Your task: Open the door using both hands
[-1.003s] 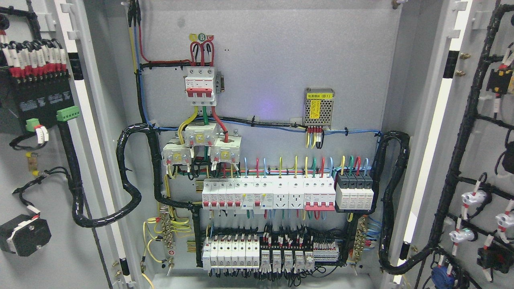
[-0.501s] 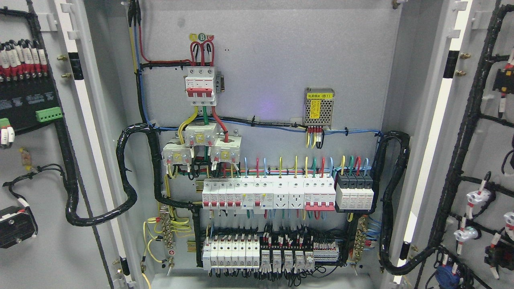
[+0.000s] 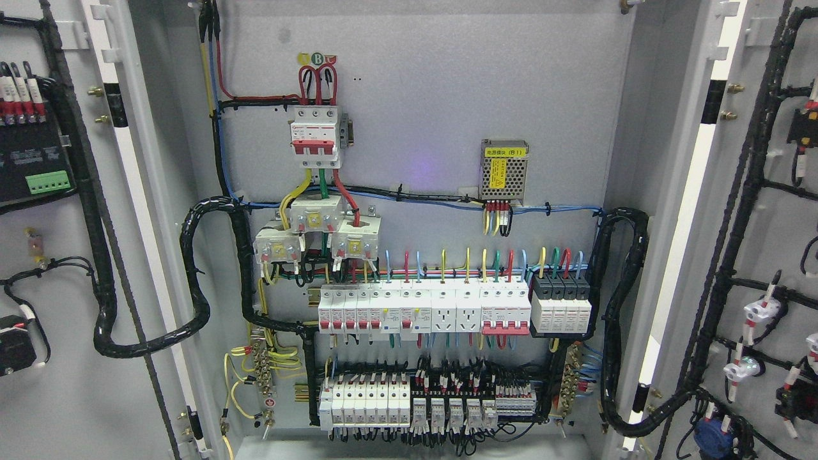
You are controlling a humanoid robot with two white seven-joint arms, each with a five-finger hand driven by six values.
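Neither hand in view; hand state could not be told. Left grey metal cabinet door and right grey metal cabinet door stood swung wide. Risk judged: overswing straining black corrugated cable loom at hinges.

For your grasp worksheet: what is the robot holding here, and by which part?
It cannot be told: neither hand is in view. Only the left door, right door and open cabinet show.
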